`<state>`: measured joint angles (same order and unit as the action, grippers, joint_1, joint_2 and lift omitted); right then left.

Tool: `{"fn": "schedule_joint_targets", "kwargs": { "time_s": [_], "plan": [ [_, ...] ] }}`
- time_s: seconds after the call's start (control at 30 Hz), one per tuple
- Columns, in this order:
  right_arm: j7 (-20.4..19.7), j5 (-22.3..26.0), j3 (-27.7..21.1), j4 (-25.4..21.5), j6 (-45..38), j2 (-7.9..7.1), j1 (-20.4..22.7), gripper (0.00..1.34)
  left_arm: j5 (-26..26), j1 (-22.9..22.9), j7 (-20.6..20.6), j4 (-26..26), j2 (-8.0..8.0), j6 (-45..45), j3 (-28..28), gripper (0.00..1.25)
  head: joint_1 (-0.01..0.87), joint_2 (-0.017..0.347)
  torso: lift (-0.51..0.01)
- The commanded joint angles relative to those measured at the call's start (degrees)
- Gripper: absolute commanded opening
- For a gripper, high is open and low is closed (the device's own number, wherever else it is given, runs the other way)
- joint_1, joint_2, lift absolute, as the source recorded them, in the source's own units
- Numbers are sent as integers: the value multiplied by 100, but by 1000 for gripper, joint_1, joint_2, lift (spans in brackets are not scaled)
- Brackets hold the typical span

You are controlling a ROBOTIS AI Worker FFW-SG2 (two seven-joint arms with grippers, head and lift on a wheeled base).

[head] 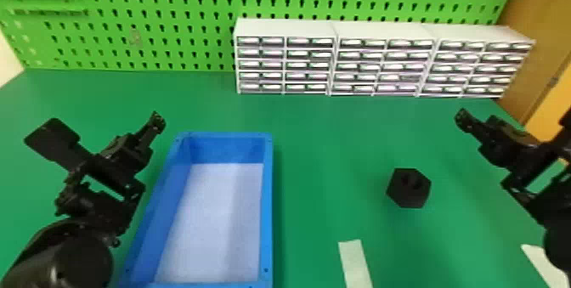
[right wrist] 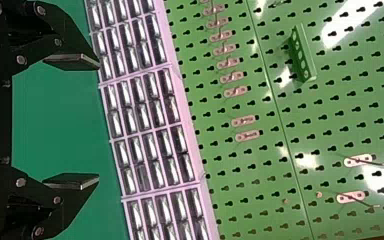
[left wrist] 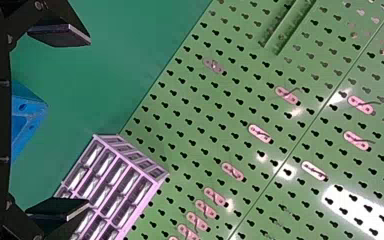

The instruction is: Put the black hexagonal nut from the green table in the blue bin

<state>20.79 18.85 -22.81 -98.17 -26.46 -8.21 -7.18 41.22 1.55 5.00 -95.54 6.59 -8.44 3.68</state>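
The black hexagonal nut (head: 408, 189) sits on the green worktop (head: 323, 159), right of the blue rectangular plastic bin (head: 267, 206). Left tool (left wrist: 89, 123) and right tool (right wrist: 98, 121) both gape wide, empty. Picking comes first: lower the right one over it, then close.

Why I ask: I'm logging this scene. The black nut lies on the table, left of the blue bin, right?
The side is wrong: the head view shows the black nut right of the blue bin. It does lie on the table.
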Motion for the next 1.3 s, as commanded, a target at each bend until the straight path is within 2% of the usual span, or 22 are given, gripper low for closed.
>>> {"fn": "schedule_joint_targets", "kwargs": {
  "time_s": [0.0,0.97,1.27],
  "plan": [
    [-4,-4,-4,0,-9,-14,-2,873,0,21,1,0,0,-9,1,1108,692,9,-97],
    [-4,-22,-22,-35,-114,-14,-11,873,35,4,1,0,0,-9,10,1108,692,9,-97],
    [-4,-408,-162,-299,-738,-5,-99,873,35,4,-8,0,0,-9,18,1108,692,9,-97]
  ]
}}
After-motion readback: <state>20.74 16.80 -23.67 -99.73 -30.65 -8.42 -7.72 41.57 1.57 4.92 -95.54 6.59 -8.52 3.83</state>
